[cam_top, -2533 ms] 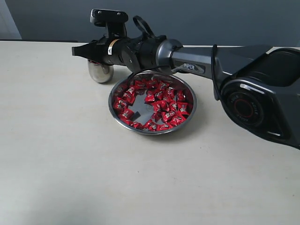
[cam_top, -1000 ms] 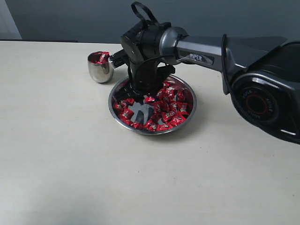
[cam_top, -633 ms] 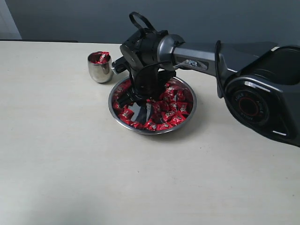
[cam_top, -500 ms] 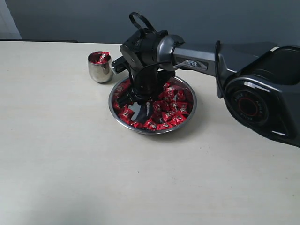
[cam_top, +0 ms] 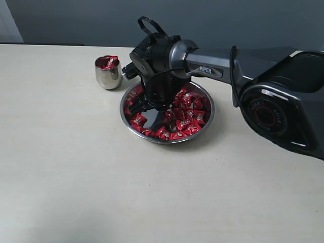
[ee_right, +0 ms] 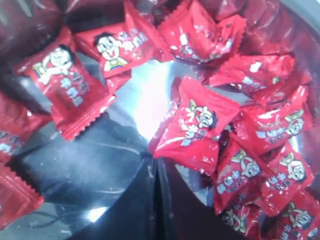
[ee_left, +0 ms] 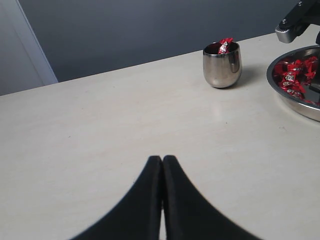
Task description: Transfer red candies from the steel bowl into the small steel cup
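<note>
Exterior, right gripper (cam_top: 148, 111): it was down inside the steel bowl (cam_top: 167, 142), a wide, shallow, shiny round dish, on the side nearer the cup. Its tips were over the bowl's bare floor beside one candy and too hidden to read from here.
Exterior, red candies (cam_top: 186, 121): these were small sweets in shiny crinkled red wrappers, and most lay heaped in the bowl. A few showed above the rim of the small steel cup (cam_top: 108, 77), a rounded shiny tumbler standing just beside the bowl on the pale table (cam_top: 76, 177).
Left wrist, left gripper (ee_left: 162, 159): its fingers were pressed together with nothing between them, well above bare table and well apart from cup (ee_left: 222, 67) and bowl.
Right wrist, fingers (ee_right: 135, 210): they were closed to a thin seam on the bowl's bare floor. One candy (ee_right: 192, 131) lay against the tips, but whether its wrapper edge was pinched could not be told.
Step in hand: by my reading, it was picking a single candy out of the bowl.
Doing it well: a slow lift was called for, watching whether a wrapper came up. If none did, the fingers needed to part and straddle a candy's body — not its frill. The release belonged squarely over the narrow cup mouth, since a bump could likely tip so small a cup.
</note>
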Controlling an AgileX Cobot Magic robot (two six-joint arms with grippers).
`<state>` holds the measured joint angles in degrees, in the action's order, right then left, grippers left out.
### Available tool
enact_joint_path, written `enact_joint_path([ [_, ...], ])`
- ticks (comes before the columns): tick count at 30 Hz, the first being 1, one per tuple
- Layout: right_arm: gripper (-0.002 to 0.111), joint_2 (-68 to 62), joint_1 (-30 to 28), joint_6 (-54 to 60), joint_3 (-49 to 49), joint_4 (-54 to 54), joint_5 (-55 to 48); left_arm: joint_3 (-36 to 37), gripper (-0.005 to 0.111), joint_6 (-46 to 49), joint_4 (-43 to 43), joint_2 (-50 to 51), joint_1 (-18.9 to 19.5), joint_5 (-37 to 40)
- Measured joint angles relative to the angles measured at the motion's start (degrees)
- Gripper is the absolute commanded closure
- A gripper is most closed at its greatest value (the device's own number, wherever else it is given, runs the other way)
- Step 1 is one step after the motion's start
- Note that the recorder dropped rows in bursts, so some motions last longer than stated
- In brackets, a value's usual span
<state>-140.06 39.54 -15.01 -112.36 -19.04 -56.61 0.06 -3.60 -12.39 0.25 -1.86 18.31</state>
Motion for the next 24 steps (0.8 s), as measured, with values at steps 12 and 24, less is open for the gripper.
enact_joint_path([
  [12,0.108,2.9,0.0,-0.5,0.0,0.5,-5.0,0.0,0.106,0.0,0.0,0.0,0.0,0.0],
  [24,0.066,4.3,0.0,5.5,0.0,4.3,-10.5,0.0,0.106,0.0,0.0,0.0,0.0,0.0],
])
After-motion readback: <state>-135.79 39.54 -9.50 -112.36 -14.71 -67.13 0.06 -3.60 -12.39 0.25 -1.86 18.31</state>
